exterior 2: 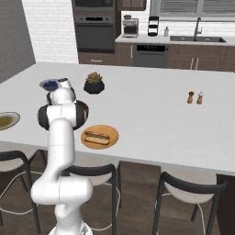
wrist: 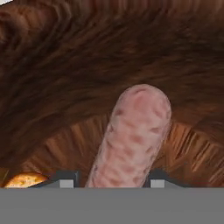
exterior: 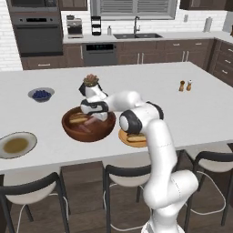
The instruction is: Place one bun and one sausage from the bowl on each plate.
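Sausage (wrist: 133, 138) lay in the bowl (exterior: 88, 132) near the island's front edge, flanked by our gripper (wrist: 109, 177) fingers, grip unconfirmed, so we judged squeezing mid-length and lifting straight up safest.

Bowl (exterior: 88, 132): large, deep, round, dark reddish-brown wood, upright on white desk near front edge, between two plates. Inside: bun (exterior: 77, 120) at left, pink mottled sausage (wrist: 133, 135) lying on grained wood floor, golden bun edge (wrist: 24, 180) beside it in hand view. Orange-tan plate (exterior 2: 112, 137): flat, just right of bowl, carrying bun with sausage (exterior 2: 97, 137). Second plate (exterior: 18, 144): pale grey-white rim, olive-brown centre, well left of bowl, near front edge of desk.
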Controlling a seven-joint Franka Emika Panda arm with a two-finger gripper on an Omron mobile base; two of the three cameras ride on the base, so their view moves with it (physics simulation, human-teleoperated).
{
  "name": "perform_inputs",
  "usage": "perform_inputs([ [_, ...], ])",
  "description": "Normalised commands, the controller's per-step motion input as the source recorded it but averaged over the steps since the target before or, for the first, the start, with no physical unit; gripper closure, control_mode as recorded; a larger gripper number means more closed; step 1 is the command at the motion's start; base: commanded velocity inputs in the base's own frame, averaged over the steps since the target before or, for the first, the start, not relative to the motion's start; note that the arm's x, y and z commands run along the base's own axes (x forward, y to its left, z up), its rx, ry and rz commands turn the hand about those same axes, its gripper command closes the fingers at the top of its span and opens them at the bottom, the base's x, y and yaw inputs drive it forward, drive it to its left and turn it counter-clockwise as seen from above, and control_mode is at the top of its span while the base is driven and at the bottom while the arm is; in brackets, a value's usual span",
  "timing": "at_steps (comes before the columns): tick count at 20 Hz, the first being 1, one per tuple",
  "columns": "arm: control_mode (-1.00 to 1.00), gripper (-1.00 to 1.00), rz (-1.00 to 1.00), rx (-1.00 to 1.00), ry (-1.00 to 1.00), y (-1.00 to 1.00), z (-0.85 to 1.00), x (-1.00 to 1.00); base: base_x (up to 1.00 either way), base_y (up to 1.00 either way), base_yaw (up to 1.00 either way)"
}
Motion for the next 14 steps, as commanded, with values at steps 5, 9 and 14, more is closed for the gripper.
perform_inputs([
  [5,-1.00,1.00,-0.04,0.04,-0.40,-0.43,0.51,-0.69,0.00,0.00,0.00],
  [9,-1.00,1.00,-0.29,0.19,-0.07,-0.91,0.96,-0.96,0.00,0.00,0.00],
  [14,-1.00,1.00,-0.37,0.24,0.09,-1.00,0.72,-0.86,0.00,0.00,0.00],
])
